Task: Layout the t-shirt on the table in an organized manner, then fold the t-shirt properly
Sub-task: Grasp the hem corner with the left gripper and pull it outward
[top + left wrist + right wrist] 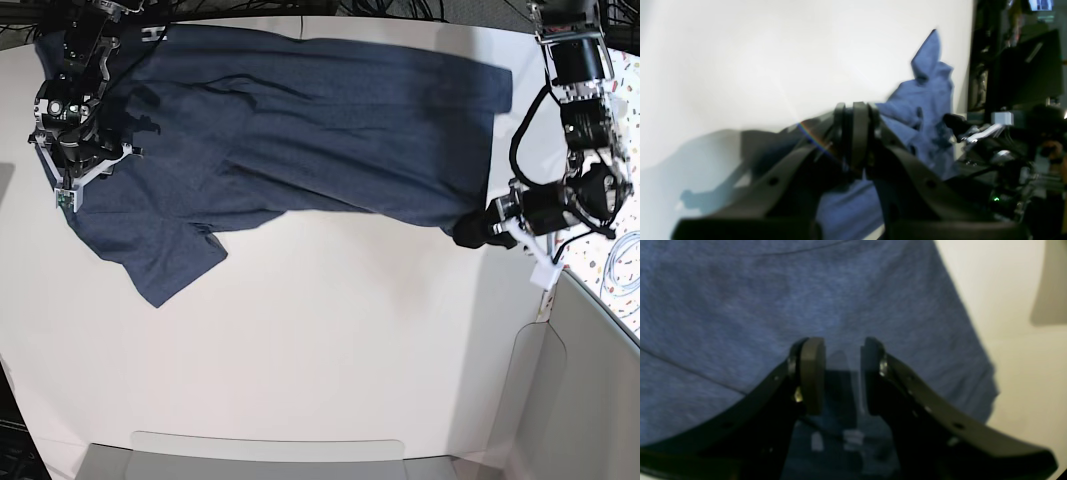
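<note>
The dark navy t-shirt [300,120] lies spread across the far part of the white table [320,350], plain side up, with one sleeve [160,265] pointing toward the near side. My left gripper [468,232] sits at the shirt's near right corner. In the left wrist view its fingers [857,133] are pressed together, shut on the t-shirt [923,100], which bunches up behind them. My right gripper [85,160] hovers over the shirt's left end. The right wrist view shows it as an open gripper [841,373] with only flat blue cloth [740,306] below.
A confetti-speckled strip [625,270] with a white cable runs along the right edge. A grey panel [580,400] stands at the near right, and a pale ledge [270,455] lies along the near edge. Dark equipment [1023,83] stands beyond the table's edge.
</note>
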Robot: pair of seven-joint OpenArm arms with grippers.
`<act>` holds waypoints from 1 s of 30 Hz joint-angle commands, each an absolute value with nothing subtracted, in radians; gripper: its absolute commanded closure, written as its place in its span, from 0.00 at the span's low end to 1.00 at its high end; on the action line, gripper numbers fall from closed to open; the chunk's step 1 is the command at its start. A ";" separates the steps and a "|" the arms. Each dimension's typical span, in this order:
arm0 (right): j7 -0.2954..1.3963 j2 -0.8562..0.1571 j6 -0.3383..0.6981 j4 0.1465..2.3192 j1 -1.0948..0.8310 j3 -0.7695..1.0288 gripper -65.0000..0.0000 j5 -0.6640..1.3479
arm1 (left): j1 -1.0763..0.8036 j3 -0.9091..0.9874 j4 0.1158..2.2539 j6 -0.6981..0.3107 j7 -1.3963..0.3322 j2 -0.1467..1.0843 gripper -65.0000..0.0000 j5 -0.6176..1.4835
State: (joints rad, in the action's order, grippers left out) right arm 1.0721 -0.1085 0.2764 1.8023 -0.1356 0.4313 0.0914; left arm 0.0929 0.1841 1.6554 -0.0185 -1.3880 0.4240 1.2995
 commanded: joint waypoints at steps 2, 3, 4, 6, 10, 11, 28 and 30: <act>1.053 -0.117 0.274 1.799 -0.127 0.433 0.69 0.093 | 0.065 0.208 1.733 -0.012 -1.396 0.421 1.00 1.379; 1.053 -0.117 0.274 1.793 -0.127 0.433 0.69 0.093 | 0.050 0.208 1.751 -0.012 -1.396 0.420 1.00 1.391; 1.053 -0.117 0.274 1.788 -0.125 0.433 0.69 0.093 | 0.033 0.206 1.765 -0.012 -1.396 0.420 1.00 1.400; 1.053 -0.117 0.274 1.782 -0.125 0.433 0.69 0.093 | -0.004 0.205 1.776 -0.012 -1.396 0.415 1.00 1.405; 1.053 -0.117 0.274 1.782 -0.128 0.433 0.69 0.093 | -0.061 0.203 1.750 -0.012 -1.396 0.404 1.00 1.366; 1.053 -0.117 0.274 1.782 -0.128 0.433 0.69 0.093 | -0.065 0.194 1.733 -0.010 -1.396 0.404 1.00 1.349; 1.055 -0.117 0.274 1.781 -0.133 0.433 0.69 0.093 | -0.137 0.094 1.667 -0.004 -1.396 0.409 0.87 1.260; 1.055 -0.117 0.274 1.781 -0.143 0.433 0.69 0.093 | -0.147 0.116 1.693 -0.004 -1.396 0.409 0.78 1.262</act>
